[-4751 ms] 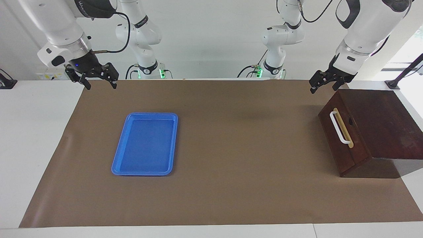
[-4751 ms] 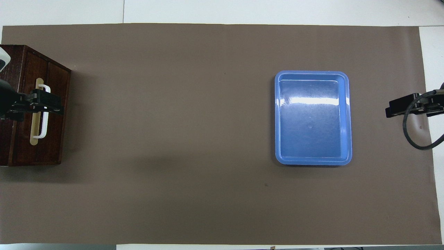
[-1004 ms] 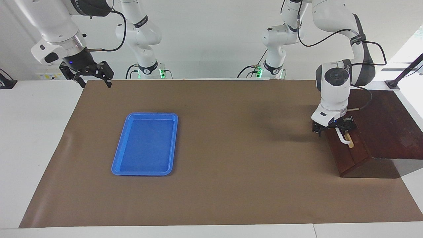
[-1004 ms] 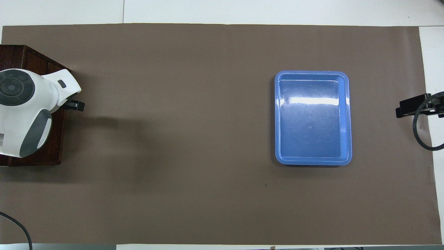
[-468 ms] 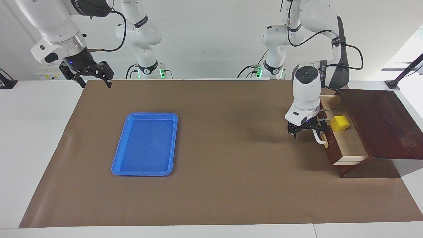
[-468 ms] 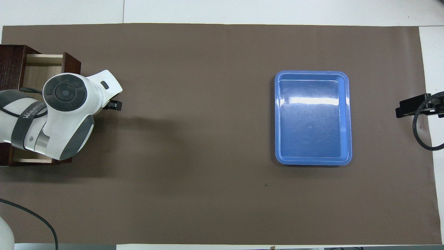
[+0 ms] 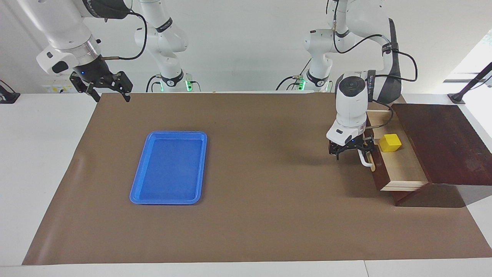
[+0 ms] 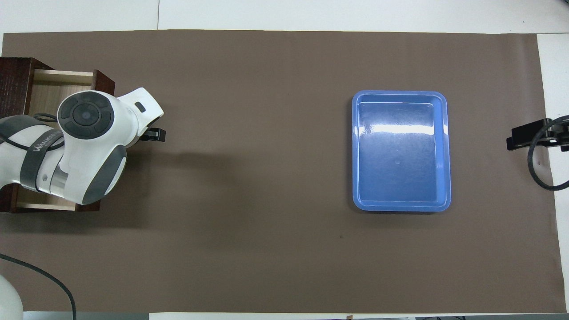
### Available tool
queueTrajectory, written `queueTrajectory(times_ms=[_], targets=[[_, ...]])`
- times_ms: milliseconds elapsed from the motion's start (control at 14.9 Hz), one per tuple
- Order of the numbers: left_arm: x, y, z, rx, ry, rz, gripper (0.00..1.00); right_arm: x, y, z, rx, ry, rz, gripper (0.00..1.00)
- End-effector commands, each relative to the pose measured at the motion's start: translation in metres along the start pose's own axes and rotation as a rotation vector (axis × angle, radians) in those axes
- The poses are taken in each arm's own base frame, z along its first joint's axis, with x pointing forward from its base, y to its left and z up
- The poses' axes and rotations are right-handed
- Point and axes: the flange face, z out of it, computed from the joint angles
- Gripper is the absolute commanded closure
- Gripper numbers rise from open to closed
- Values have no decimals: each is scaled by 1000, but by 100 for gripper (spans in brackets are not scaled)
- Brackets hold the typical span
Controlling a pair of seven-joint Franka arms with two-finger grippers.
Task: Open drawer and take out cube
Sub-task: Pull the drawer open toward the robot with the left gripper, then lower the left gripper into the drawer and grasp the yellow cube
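The drawer [image 7: 404, 166] stands pulled out of its dark wooden box [image 7: 442, 142] at the left arm's end of the table, showing its pale inside. The yellow cube [image 7: 390, 142] sits in the drawer, toward the end nearer to the robots. My left gripper [image 7: 351, 148] is in front of the drawer, open at the white handle [image 7: 365, 160]. In the overhead view the left arm covers the cube and handle; the drawer [image 8: 53, 86] and the left gripper [image 8: 153, 134] partly show. My right gripper [image 7: 103, 87] waits, open and empty, raised over the mat's edge at the right arm's end.
A flat blue tray [image 7: 169, 167] lies on the brown mat [image 7: 261, 192] toward the right arm's end; it also shows in the overhead view [image 8: 400, 151]. A black cable hangs by the right gripper [image 8: 531, 135].
My left gripper has gone down to the handle and pulled the drawer out toward the table's middle, uncovering the yellow cube. In the last half second it slid out a little more. The right arm barely moved.
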Motion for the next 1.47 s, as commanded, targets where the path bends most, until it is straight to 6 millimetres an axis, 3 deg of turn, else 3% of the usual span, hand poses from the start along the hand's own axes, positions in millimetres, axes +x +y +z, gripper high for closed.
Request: queueTrajectory(times_ms=[0, 201, 335, 535, 669, 736, 870, 1004, 1204, 1338, 1405], targets=[[0, 32, -12, -33, -18, -37, 0, -4, -1, -2, 7, -1, 11, 0], [0, 37, -15, -31, -18, -43, 0, -4, -6, -1, -6, -3, -20, 0], [6, 27, -22, -29, -12, -62, 0, -3, -1, 0, -5, -1, -23, 0], [44, 1, -66, -92, -10, -172, 0, -5, -5, 2, -5, -3, -26, 0], [52, -14, -96, -159, -18, -259, 0, -5, -5, 1, -5, -1, -26, 0], [51, -29, -105, -163, -32, -311, 0, -5, -5, 2, -5, -4, -26, 0], [43, -89, -127, -154, -39, -451, 0, -5, -3, 2, -4, -7, -23, 0], [32, -132, -125, -162, -76, -669, 0, -6, -1, 2, -3, -10, -20, 0], [14, -169, -102, -136, -110, -1115, 0, -6, -2, 2, -3, -12, -22, 0], [3, -186, -89, -118, -131, -1301, 0, -6, -1, 1, -3, -13, -23, 0], [-1, -183, -79, -108, -146, -1368, 0, -6, -2, 0, -3, -10, -25, 0]])
